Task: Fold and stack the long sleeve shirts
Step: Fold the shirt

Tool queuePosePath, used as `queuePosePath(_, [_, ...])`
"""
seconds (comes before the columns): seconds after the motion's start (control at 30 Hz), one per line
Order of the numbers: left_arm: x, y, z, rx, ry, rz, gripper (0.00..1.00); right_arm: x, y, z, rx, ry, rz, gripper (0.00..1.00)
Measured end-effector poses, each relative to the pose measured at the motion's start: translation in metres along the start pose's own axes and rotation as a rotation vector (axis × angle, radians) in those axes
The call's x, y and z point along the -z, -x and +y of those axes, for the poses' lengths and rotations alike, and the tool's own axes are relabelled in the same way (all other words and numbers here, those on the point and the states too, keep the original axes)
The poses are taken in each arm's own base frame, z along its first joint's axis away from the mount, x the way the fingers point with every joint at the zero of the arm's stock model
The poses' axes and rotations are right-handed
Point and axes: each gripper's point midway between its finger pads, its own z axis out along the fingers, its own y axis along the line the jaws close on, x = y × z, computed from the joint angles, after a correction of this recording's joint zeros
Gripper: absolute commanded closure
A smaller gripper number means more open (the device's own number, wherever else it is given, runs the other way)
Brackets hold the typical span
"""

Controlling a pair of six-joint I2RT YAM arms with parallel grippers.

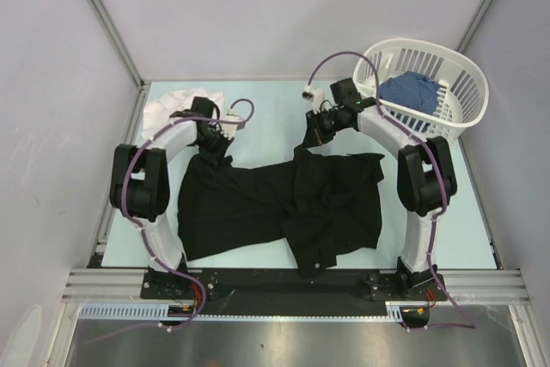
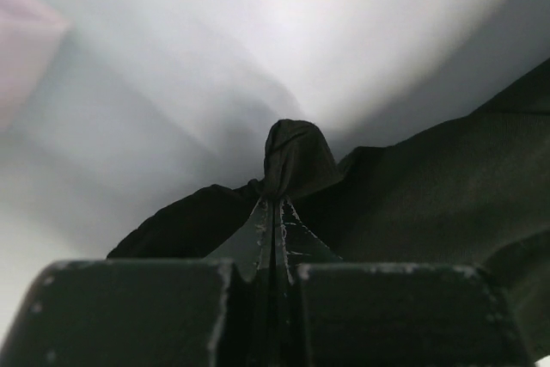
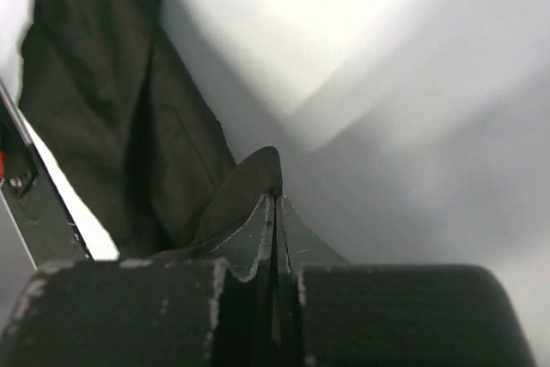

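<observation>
The black shirt (image 1: 275,204) lies spread and rumpled across the table's middle. My left gripper (image 1: 213,145) is shut on its upper left edge; in the left wrist view a bunch of black cloth (image 2: 296,159) sticks out past the closed fingertips (image 2: 277,205). My right gripper (image 1: 311,142) is shut on the shirt's upper middle edge; the right wrist view shows a black fold (image 3: 245,186) pinched at the tips (image 3: 276,199). The white shirt (image 1: 176,102) lies bunched at the back left, behind my left arm.
A white slatted basket (image 1: 460,105) stands at the back right with blue cloth (image 1: 411,90) inside. The enclosure walls close in on the left, back and right. The table's front rail (image 1: 292,279) runs below the shirt.
</observation>
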Motion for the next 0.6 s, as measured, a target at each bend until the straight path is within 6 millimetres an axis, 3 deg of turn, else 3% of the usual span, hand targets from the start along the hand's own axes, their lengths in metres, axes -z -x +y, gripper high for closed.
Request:
queuePosePath(0.2, [0.034,0.006,0.019,0.054,0.050,-0.086,1.00,0.049,0.045,0.019,0.110,-0.020,-0.144,0.98])
queuePosePath(0.43, [0.040,0.007,0.019,0.065,0.049,-0.105,1.00,0.057,0.048,0.012,0.127,-0.031,-0.158,1.00])
queuePosePath(0.6, [0.071,0.017,0.028,0.099,0.092,-0.189,1.00,0.068,0.062,0.004,0.156,-0.080,-0.209,1.00])
